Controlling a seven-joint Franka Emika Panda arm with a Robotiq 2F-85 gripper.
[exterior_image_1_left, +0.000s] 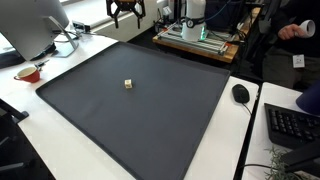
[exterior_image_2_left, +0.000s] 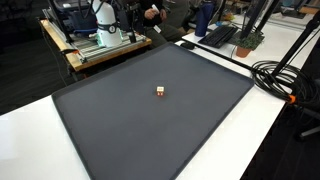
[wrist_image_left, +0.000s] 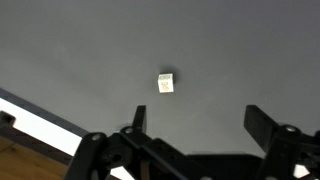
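Observation:
A small pale cube (exterior_image_1_left: 128, 84) with a dark mark on its side sits near the middle of a large dark grey mat (exterior_image_1_left: 150, 120), and it shows in both exterior views (exterior_image_2_left: 160, 91). My gripper (exterior_image_1_left: 125, 10) hangs high above the mat's far edge, well away from the cube. In the wrist view the two black fingers (wrist_image_left: 200, 120) are spread wide and hold nothing. The cube (wrist_image_left: 166, 83) lies on the mat (wrist_image_left: 80, 50) beyond and between them.
A monitor (exterior_image_1_left: 30, 25) and a red mug (exterior_image_1_left: 28, 72) stand beside the mat. A mouse (exterior_image_1_left: 241, 93) and keyboard (exterior_image_1_left: 292, 125) lie on the white table. A wooden bench with equipment (exterior_image_1_left: 200, 40) stands behind. Black cables (exterior_image_2_left: 280, 75) run along the table (exterior_image_2_left: 290, 150).

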